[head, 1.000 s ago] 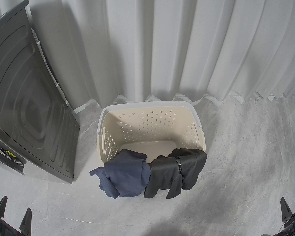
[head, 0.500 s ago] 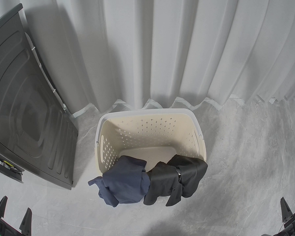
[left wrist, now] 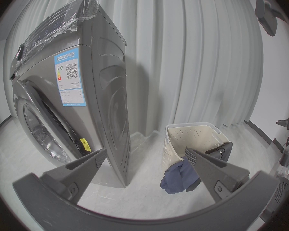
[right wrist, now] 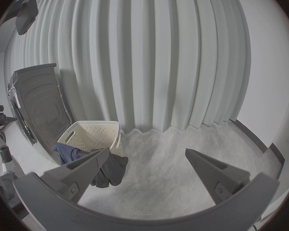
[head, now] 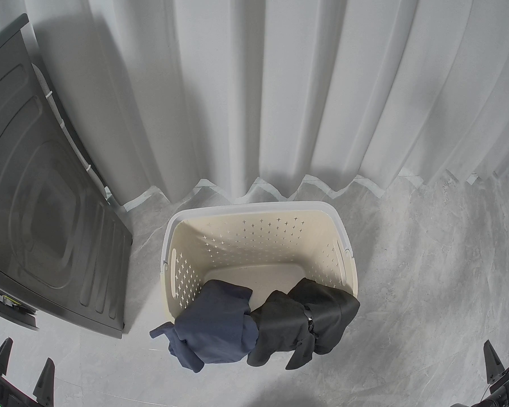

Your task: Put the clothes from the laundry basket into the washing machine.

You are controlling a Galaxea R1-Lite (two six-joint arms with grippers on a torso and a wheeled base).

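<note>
The left gripper point(left wrist: 144, 150) and right gripper point(right wrist: 146, 151) hang low, jaws apart and empty, well short of the basket point(head: 254, 206) ahead between them. A blue garment point(head: 215, 323) and a black garment point(head: 305, 317) drape its near rim. The washer point(head: 34, 216) stands beyond the left jaws.

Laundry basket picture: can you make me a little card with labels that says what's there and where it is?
basket: cream laundry basket, on the floor before the curtain
clothes: blue garment and black garment, draped side by side over the basket's near rim
machine: grey washing machine, on the basket's left
left pincer: open, empty, away from the basket
right pincer: open, empty, away from the basket
</note>
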